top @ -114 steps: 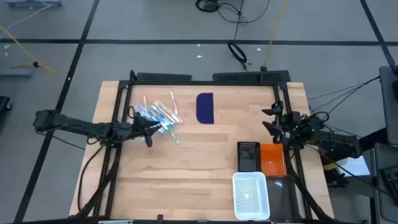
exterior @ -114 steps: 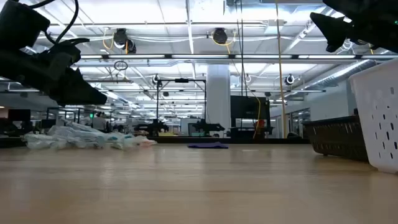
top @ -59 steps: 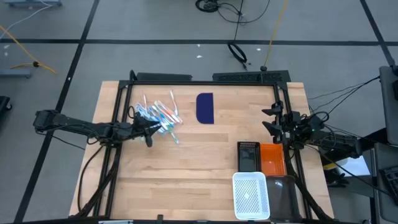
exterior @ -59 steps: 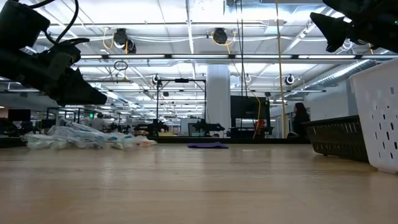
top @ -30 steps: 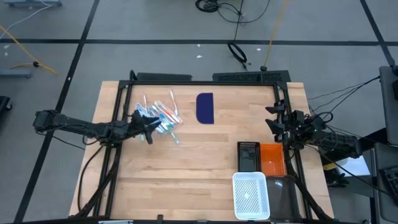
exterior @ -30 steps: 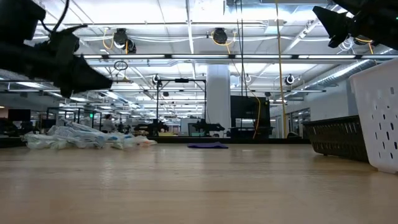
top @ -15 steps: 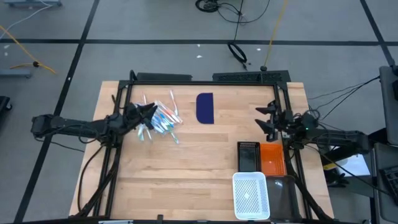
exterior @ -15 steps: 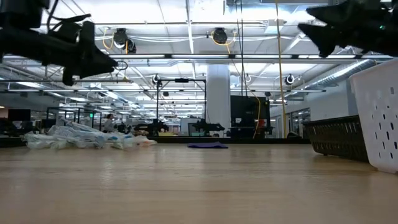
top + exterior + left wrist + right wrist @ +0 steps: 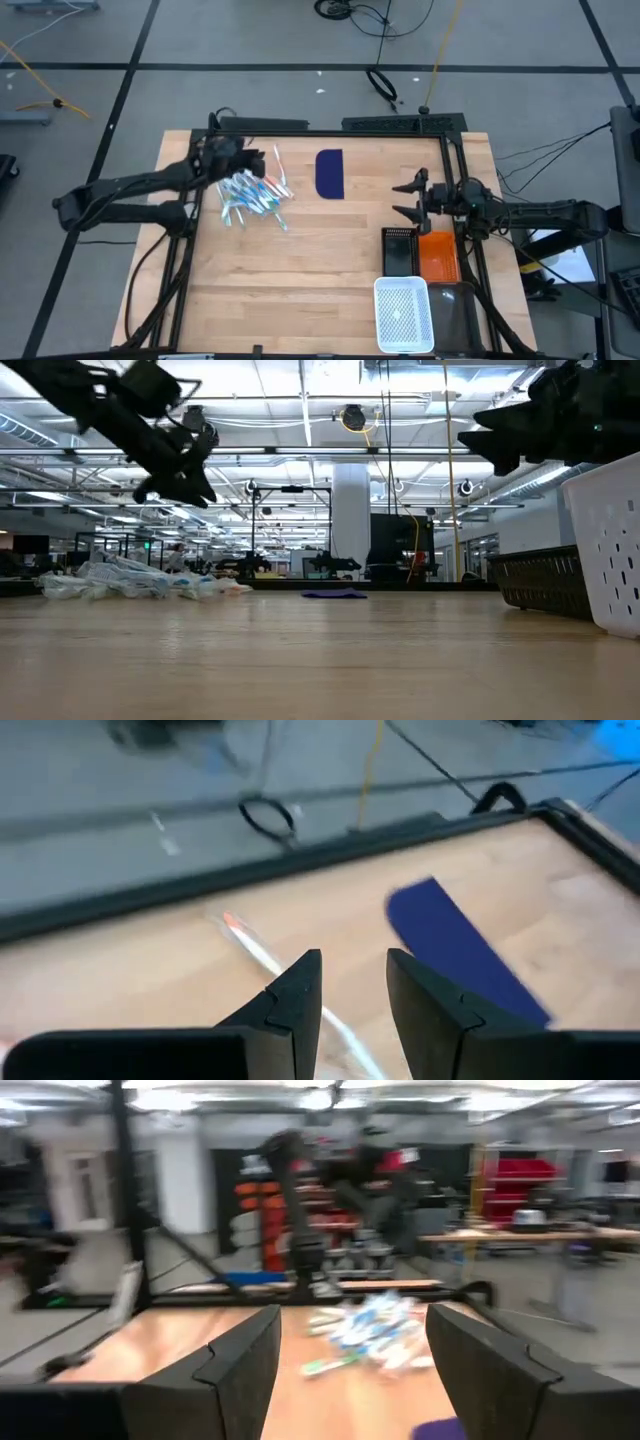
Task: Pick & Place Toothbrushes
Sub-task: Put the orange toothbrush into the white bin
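The toothbrushes (image 9: 255, 190) lie in a loose heap on the far left part of the table, mostly light blue and white with a few orange ones; they also show in the low view (image 9: 140, 582) and in the right wrist view (image 9: 375, 1325). My left gripper (image 9: 245, 158) hangs open in the air over the far edge of the heap (image 9: 180, 465), and its wrist view (image 9: 350, 970) shows one toothbrush (image 9: 250, 945) below it. My right gripper (image 9: 405, 197) is open and raised at the right, pointing toward the heap (image 9: 350, 1320).
A dark blue flat rectangle (image 9: 330, 173) lies right of the heap near the far edge. At the near right stand a black basket (image 9: 398, 250), an orange bin (image 9: 438, 256) and a white perforated basket (image 9: 404, 315). Bare wood spans the table's middle and near left.
My left gripper has risen and swung toward the table's far edge, from beside the heap's near side to above its far side. My right gripper has moved from the table's right edge toward the left, further in over the table. The toothbrushes have stayed still.
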